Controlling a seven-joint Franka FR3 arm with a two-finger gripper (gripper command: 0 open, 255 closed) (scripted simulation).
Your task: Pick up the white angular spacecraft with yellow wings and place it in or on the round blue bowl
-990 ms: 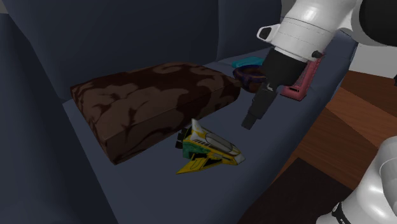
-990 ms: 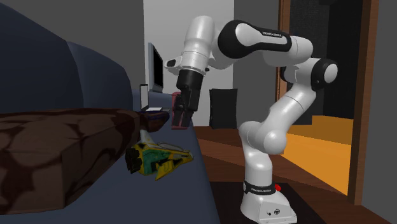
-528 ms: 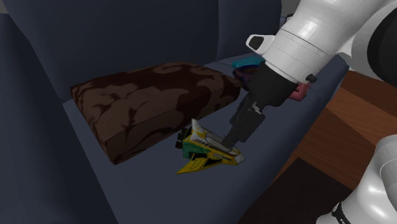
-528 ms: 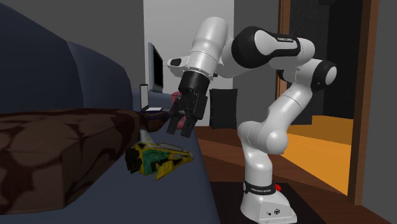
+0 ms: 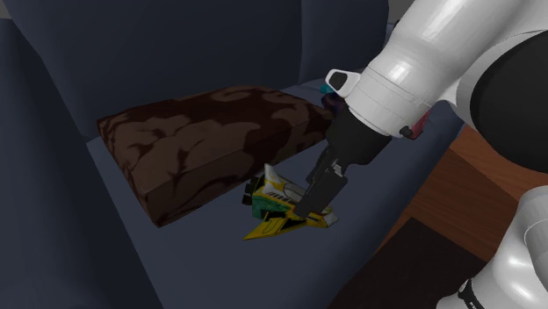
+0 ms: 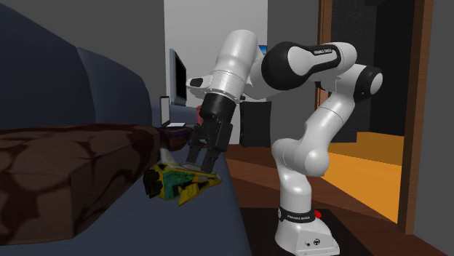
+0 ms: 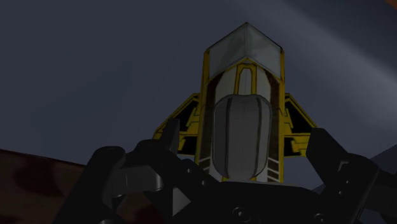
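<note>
Gripper (image 6: 202,161) spread wide astride angular, glossy white-and-yellow spacecraft (image 7: 243,121) on smooth sofa seat (image 5: 202,263).

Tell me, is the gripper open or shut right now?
Open. In the wrist view the gripper has its fingers standing apart, one on each side of the spacecraft, not closed on its body.

Spacecraft (image 7: 245,121): smooth, hard-looking shell of white-grey panels with yellow trim, and a faint sheen on the canopy and nose block (material cannot be determined).

Gripper (image 6: 202,160): matt black and smooth, with dull highlights along its edges.

Arm (image 6: 302,62): glossy white casing with bright reflections; the dark joints are semi-gloss.

Sofa (image 5: 176,53): dark blue, matt and even, cloth-like, with no weave visible.

Cushion (image 5: 202,145): brown mottled pattern, matt, softly puckered surface.

Floor (image 5: 492,176): reddish-brown wood planks with a low sheen.
</note>
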